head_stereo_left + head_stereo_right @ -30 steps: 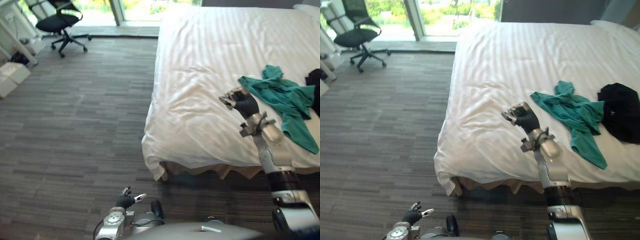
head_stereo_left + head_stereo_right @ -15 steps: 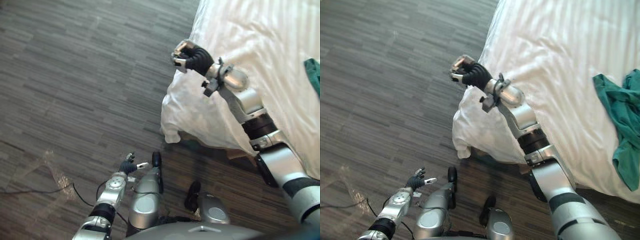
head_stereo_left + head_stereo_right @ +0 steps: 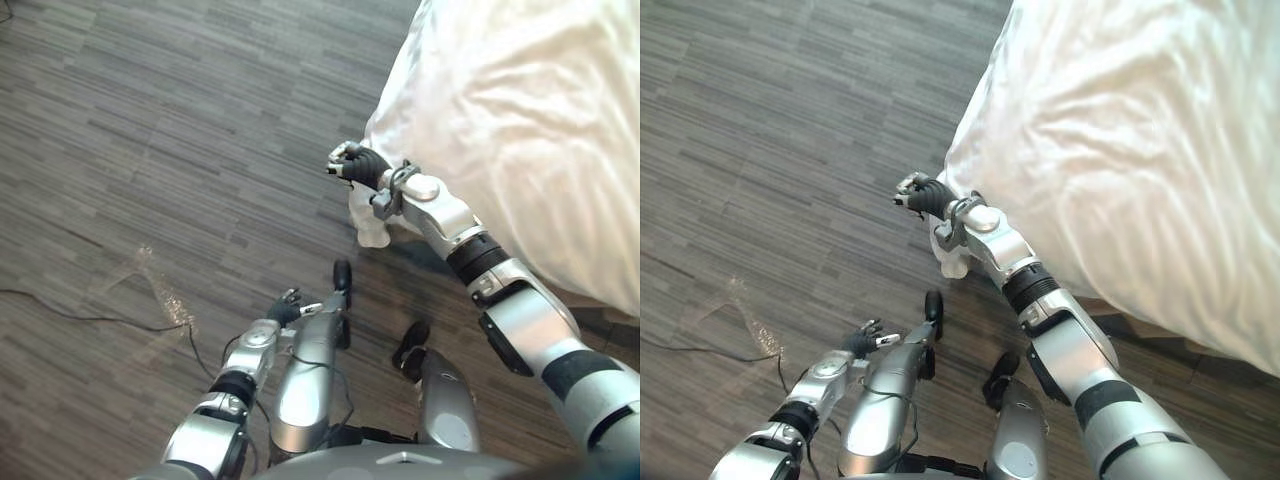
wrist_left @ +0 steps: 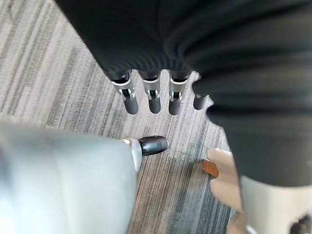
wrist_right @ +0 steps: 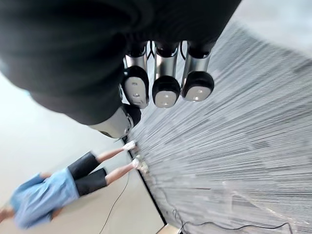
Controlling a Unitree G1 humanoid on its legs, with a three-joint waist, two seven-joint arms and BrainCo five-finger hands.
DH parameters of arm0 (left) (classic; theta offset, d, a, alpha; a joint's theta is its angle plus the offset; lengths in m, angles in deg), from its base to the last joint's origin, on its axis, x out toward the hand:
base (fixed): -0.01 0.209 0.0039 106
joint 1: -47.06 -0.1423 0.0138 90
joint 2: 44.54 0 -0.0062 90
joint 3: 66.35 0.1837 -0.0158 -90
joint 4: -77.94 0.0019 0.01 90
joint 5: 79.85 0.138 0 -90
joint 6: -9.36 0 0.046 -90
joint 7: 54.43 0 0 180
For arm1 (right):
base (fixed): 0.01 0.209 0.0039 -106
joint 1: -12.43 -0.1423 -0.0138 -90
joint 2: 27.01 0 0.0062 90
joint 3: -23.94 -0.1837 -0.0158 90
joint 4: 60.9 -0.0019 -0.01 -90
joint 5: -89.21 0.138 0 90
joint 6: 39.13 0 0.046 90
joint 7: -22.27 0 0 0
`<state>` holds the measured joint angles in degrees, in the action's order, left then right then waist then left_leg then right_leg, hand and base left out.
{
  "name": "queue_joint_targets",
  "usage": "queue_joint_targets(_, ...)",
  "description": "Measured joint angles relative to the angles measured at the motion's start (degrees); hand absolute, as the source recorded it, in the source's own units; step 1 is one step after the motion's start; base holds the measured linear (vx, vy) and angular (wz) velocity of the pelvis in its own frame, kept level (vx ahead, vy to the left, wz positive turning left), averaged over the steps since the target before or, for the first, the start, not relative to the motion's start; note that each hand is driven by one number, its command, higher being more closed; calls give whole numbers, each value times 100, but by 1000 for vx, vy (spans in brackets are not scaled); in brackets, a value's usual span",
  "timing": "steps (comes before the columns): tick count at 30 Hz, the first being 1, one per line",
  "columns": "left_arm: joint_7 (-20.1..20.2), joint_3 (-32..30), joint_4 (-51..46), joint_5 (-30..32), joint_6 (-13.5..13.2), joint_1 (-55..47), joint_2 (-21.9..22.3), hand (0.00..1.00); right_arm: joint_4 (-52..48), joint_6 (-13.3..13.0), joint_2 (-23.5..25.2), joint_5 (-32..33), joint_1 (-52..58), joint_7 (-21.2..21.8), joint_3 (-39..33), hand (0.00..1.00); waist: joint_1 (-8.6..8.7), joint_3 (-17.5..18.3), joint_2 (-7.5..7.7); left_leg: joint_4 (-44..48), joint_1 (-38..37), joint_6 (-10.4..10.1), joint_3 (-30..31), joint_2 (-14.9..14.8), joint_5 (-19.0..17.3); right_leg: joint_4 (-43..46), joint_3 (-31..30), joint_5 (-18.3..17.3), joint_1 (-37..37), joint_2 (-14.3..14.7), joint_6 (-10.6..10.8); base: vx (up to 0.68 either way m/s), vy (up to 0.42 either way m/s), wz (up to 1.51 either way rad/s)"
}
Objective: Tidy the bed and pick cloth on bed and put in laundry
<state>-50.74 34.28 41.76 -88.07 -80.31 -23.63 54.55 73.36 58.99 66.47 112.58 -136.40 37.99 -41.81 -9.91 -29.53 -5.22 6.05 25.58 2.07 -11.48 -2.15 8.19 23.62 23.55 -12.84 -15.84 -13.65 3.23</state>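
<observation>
Right hand is curled into an empty fist over the floor, just beside the drooping corner of the bed, its white cover rumpled; left hand hangs low near the floor, fingers straight and relaxed, holding nothing. A person stands well away across the floor.

Bedroom: white-sheeted bed on grey striped carpet.
</observation>
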Motion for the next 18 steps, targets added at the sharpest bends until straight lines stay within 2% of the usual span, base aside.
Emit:
queue_joint_targets(4,23,412,144,-18,-131,218,271,0,506,-17,-238,68,-188,-209,-397,100,-46,-16,-355,-215,240,-11,-1,-5,252,290,-20,-74,-472,-42,-19,-65,-53,2)
queue_joint_targets(6,73,560,137,-35,-141,278,339,0,700,-51,-293,219,-266,-218,-517,100,-60,-13,-457,-359,294,-29,-6,-6,375,381,-73,-101,-645,-50,-1,-52,-58,-1)
queue_joint_targets(9,103,749,69,-76,-147,284,361,0,917,-107,-291,576,-256,-181,-581,100,-81,1,-479,-423,338,-45,-12,-17,445,492,-95,-141,-781,-78,-28,-14,-58,1)
queue_joint_targets(13,96,789,-76,-82,-126,271,361,0,1058,-110,-291,651,35,-50,-628,100,-39,9,-490,-420,331,-42,-35,-5,446,469,-126,-128,-810,-83,-10,-1,-10,1)
queue_joint_targets(16,95,782,-132,-187,-110,237,321,0,1210,-80,-310,789,546,116,-960,100,64,11,-493,-420,231,-10,-75,48,423,406,-162,-87,-707,-98,50,40,8,-3)
queue_joint_targets(18,98,751,-208,-204,-60,177,236,0,1504,-87,-481,794,1106,199,-1422,100,209,9,-491,-422,83,22,-125,90,393,325,-190,-50,-549,-122,91,58,19,-10)
